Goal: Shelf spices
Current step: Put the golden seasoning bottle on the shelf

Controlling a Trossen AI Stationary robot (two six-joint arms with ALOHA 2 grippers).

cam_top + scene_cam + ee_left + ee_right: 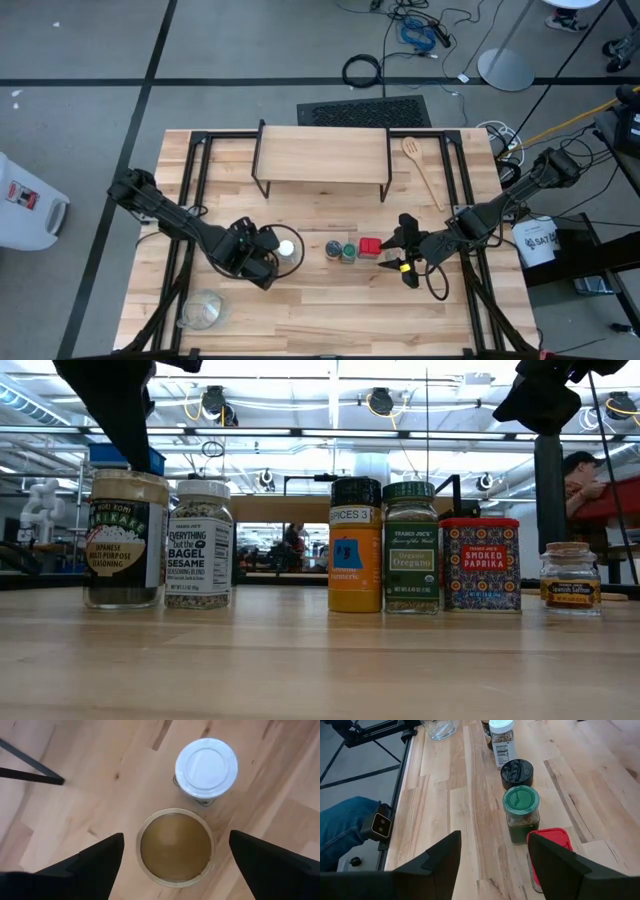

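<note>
High view shows you the left gripper (pixel 262 253) poised over the left end of the row of spices, near the middle of the worktop (pixel 330 300), and that arm is clearly the nearer one to the tan-lidded jar (pixel 175 845). In the left wrist view you look straight down on that jar's round lid: it stands upright, its long axis vertical, centred between the two dark fingers, with clear wood showing on both sides. The jaws stand wide and hold nothing. The white-lidded jar (pixel 206 767) stands just beside it, so you have little slack on that side as you come down.

Your right gripper (pixel 407 256) sits at the other end of the row, jaws partly open and empty. In its wrist view the red tin (pixel 547 852) lies just ahead, off towards one finger and not between the two, with the green-lidded jar (pixel 521 810) and the black-lidded jar (pixel 516 772) beyond it in line.

The shelf (pixel 322 155) stands bare towards the far edge of the worktop, well apart from the row, a wooden spoon (pixel 424 170) to its right. A glass bowl (pixel 205 310) sits by the near left corner. The low view shows an open workshop behind, a person seated at the right.
</note>
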